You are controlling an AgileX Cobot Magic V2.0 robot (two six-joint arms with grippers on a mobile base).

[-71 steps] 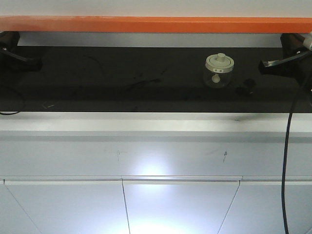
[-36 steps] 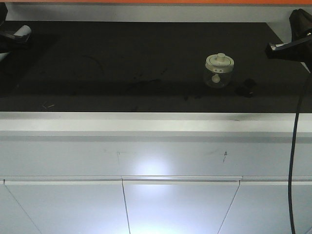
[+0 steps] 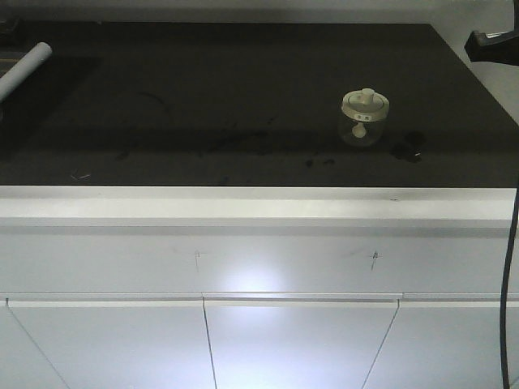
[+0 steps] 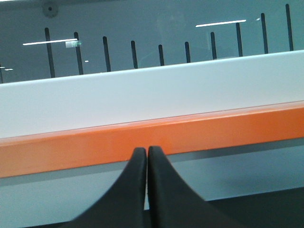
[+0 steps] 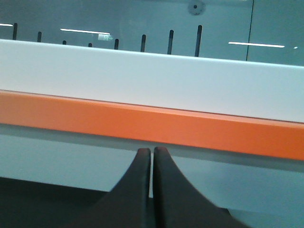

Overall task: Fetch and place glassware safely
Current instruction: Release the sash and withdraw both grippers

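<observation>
The glassware, a squat clear jar (image 3: 364, 118) with an off-white knobbed lid, stands upright on the black worktop (image 3: 203, 89), right of centre. My right gripper (image 3: 490, 40) shows only as a dark tip at the upper right edge, well above and to the right of the jar. In the right wrist view, my right gripper (image 5: 152, 151) is shut on nothing and faces an orange rail (image 5: 142, 121). My left gripper (image 4: 147, 150) is likewise shut and empty before the same orange rail (image 4: 142, 137). Neither wrist view shows the jar.
A small dark object (image 3: 408, 148) lies just right of the jar. A pale tube (image 3: 23, 66) slants in at the upper left. Small scraps (image 3: 79, 174) lie near the worktop's front left. White cabinet fronts (image 3: 259, 275) sit below, and a black cable (image 3: 511, 267) hangs at the right.
The orange rail has slid up out of the front view and more of the black worktop shows. Both grippers have moved up towards the top corners. The jar has not moved.
</observation>
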